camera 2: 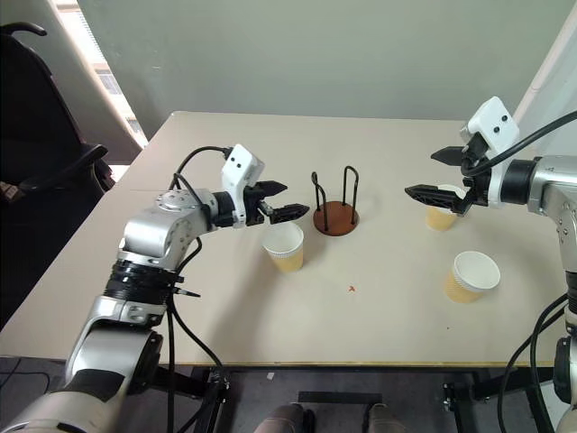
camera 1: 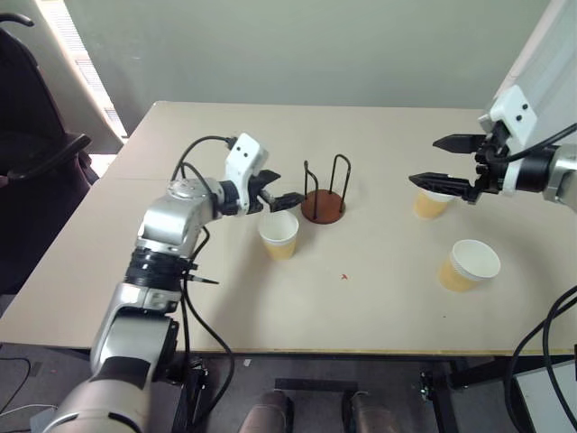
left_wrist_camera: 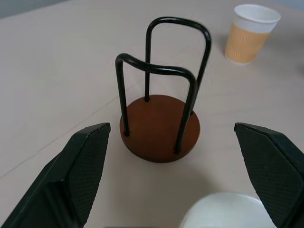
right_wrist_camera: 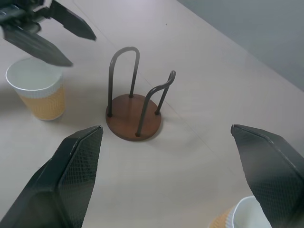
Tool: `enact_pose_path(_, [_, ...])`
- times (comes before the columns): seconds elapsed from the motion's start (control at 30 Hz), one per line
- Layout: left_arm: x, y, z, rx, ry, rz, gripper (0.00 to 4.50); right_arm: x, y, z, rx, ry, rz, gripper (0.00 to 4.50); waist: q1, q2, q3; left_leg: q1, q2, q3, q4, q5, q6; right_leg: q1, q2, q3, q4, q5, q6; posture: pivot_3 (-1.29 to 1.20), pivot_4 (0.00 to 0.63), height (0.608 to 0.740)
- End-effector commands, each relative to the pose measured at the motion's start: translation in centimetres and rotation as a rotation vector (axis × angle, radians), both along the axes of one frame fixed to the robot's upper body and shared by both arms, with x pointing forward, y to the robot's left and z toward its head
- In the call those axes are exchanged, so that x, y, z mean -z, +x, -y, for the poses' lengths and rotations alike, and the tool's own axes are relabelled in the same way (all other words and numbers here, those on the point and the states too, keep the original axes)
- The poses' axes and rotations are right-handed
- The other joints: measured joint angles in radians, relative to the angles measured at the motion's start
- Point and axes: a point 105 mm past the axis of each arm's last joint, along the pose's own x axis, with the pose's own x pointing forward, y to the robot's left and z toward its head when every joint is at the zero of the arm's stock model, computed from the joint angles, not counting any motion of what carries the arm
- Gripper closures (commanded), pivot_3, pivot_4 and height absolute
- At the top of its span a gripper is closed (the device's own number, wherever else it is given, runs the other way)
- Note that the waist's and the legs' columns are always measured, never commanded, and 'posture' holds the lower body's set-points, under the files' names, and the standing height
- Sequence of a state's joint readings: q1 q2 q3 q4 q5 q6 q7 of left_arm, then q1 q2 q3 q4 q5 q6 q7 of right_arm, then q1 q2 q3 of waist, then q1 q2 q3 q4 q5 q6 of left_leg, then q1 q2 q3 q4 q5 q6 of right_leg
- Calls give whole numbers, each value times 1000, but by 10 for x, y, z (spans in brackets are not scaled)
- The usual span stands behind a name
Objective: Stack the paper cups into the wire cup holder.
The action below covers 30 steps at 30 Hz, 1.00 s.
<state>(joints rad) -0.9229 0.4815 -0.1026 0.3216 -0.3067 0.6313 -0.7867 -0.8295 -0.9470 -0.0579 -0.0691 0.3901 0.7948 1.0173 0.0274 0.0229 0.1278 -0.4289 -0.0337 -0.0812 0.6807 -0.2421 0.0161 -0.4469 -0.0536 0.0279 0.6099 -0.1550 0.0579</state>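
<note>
A pale beige tabletop point(camera 1: 361, 298) stands against a grey-green wall, with a dark chair point(camera 1: 36, 135) off its left edge. The wire cup holder point(camera 1: 323, 204) sits upright near the middle of the tabletop, and I place everything from it.

Some things I see only in part. The paper cup to the right of the holder point(camera 1: 431, 204) is half covered by my right jaws in the head views, and my right wrist view cuts it off at the frame edge, showing only part of its white rim, open mouth and orange-tan sleeve. The paper cup nearest the holder point(camera 1: 279, 235), just in front of it and to its left, is likewise clipped in my left wrist view to a white arc of rim. A tiny red speck point(camera 1: 344, 276) lies in front of the holder; I cannot tell what it is.

The holder's black wire loops enclose nothing: its reddish-brown disc is bare. All three cups stand upright, mouths up. The third paper cup point(camera 1: 469, 264) stands well to the right of the holder and nearer the front edge.

My left jaws point(camera 1: 273, 198) are spread wide, holding nothing, hovering just left of the holder, above the nearest cup's rim. My right jaws point(camera 1: 448, 165) are also spread wide and empty, over the cup to the right of the holder; I cannot tell whether they touch it.
</note>
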Motion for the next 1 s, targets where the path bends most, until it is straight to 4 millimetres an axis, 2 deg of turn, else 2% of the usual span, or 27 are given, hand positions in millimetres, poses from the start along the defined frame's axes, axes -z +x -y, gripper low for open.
enact_pose_path(0.03, [-17, 4, 11, 19, 5, 64, 0, -16, -6, 3, 6, -2, 65, 21, 0, 0, 0, 0, 0, 0, 0, 0, 0, 0, 0, 0, 0, 0, 0, 0, 150, 740])
enact_pose_path(0.23, [-14, 8, 27, 59, 7, 51, 0, -16, -10, 2, -5, -9, 63, 21, 1, 0, 0, 0, 0, 0, 0, 0, 1, 0, 0, 0, 0, 0, 0, 0, 150, 740])
enact_pose_path(0.4, [-11, 8, 40, 114, 11, 30, 0, -15, -23, -7, -79, -9, 39, 21, 2, 0, 0, -1, 0, 1, 1, 0, 1, 0, 0, 0, 0, 1, 1, 0, 150, 740])
enact_pose_path(0.57, [-6, 11, 49, 136, 26, 17, 0, -16, -27, -9, -93, -16, 43, 21, 3, 0, 0, -1, 0, 1, 1, 1, 1, 0, 0, 0, 0, 1, 2, 0, 150, 740])
enact_pose_path(1.0, [-2, 30, 74, 95, -3, 16, 0, -13, -30, -7, -77, -18, 35, 21, 5, -1, 0, -2, 0, 3, 1, 2, 3, 0, -1, 1, -1, 2, 4, 0, 150, 740])
